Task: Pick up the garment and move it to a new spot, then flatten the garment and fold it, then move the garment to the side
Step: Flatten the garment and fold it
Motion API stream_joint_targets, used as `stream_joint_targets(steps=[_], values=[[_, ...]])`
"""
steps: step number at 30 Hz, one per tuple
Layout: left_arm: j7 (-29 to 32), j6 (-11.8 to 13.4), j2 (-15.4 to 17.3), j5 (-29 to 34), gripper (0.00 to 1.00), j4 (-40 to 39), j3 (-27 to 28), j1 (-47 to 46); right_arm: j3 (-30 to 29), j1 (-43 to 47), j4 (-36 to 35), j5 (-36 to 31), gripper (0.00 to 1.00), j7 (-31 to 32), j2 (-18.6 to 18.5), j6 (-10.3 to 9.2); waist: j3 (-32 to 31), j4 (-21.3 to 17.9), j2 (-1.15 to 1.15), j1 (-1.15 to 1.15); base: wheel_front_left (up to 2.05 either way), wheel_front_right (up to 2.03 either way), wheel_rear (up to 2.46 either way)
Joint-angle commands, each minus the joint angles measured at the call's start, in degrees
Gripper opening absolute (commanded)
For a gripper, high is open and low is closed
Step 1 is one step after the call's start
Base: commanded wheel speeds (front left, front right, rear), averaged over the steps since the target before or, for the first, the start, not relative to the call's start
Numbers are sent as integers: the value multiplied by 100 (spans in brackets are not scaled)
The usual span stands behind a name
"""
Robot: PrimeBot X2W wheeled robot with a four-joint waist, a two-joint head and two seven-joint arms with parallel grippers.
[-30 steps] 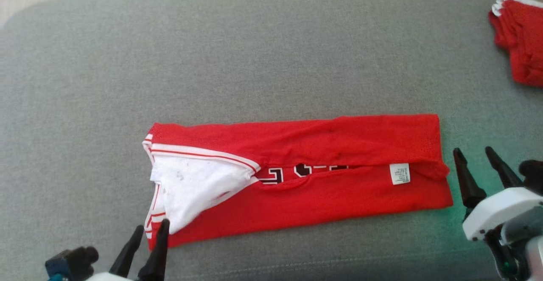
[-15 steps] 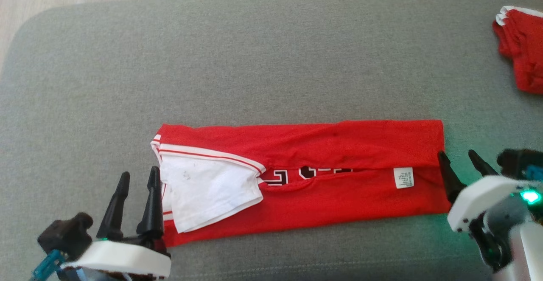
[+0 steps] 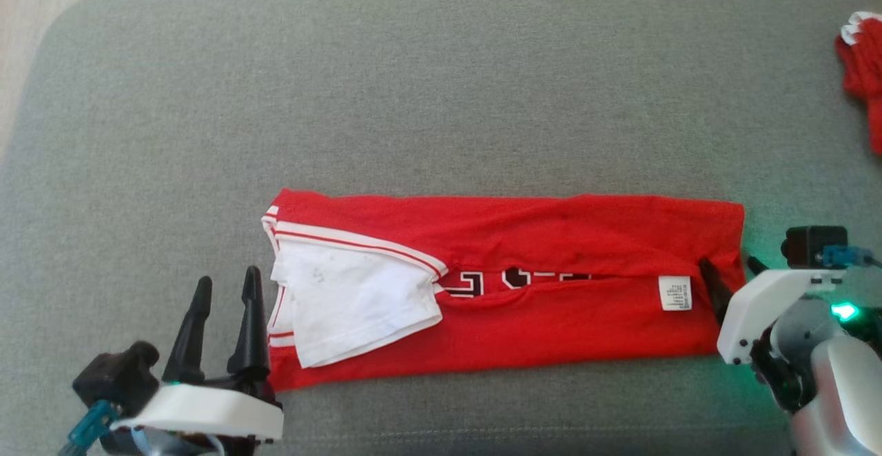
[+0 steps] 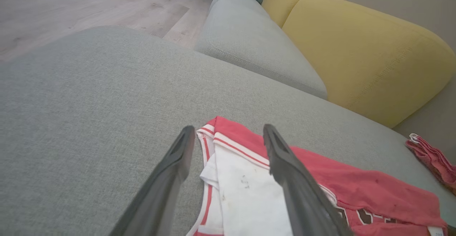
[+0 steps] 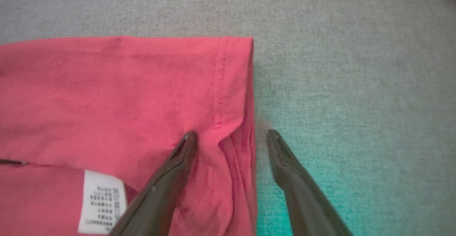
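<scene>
The garment (image 3: 551, 318) is a red jersey folded into a long strip on the grey cushion (image 3: 413, 98), with a white panel (image 3: 344, 297) at its left end and a label (image 3: 674, 293) near its right end. My left gripper (image 3: 227, 280) stands open just left of the white end, not touching it. In the left wrist view the garment (image 4: 356, 193) lies beyond the spread left gripper (image 4: 228, 129). My right gripper (image 3: 728, 263) is open at the right hem. In the right wrist view the right gripper (image 5: 231, 133) straddles the garment (image 5: 124, 97) edge, one finger over cloth, one over cushion.
A second bunched red cloth (image 3: 861, 63) lies at the cushion's far right, also seen as red cloth (image 4: 431, 157). The cushion's rounded left corner borders wooden floor (image 3: 27, 1). A yellow sofa back (image 4: 356, 50) and another grey seat (image 4: 249, 40) stand beyond.
The camera has shifted. My left gripper has come off the white end and stands left of it. My right gripper has moved in over the right hem.
</scene>
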Motion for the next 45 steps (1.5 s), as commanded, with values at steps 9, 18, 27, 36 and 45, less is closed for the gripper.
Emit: stream_joint_targets(steps=[9, 18, 27, 36, 45], values=[[-98, -44, -21, 111, 100, -60, 272, -240, 299, -155, 130, 287, 0, 291, -84, -5, -35, -4, 0, 0, 0, 0, 0], [-109, 54, 52, 282, 100, -206, 317, -209, 208, -297, -329, 466, 0, 164, -358, -5, -89, -297, 0, 0, 0, 0, 0], [-99, 114, 181, 452, 100, -301, 298, -262, -520, 4, -1192, 484, 0, 484, -920, -5, -125, -679, 0, 0, 0, 0, 0], [-95, 176, 278, 655, 100, -160, 234, -426, -165, 80, -1682, 673, 0, 704, -614, -5, -265, -930, 0, 0, 0, 0, 0], [-103, 201, 246, 674, 100, -28, 202, -422, 1234, 62, -2221, 1361, 0, 832, -420, -5, -490, -909, 0, 0, 0, 0, 0]])
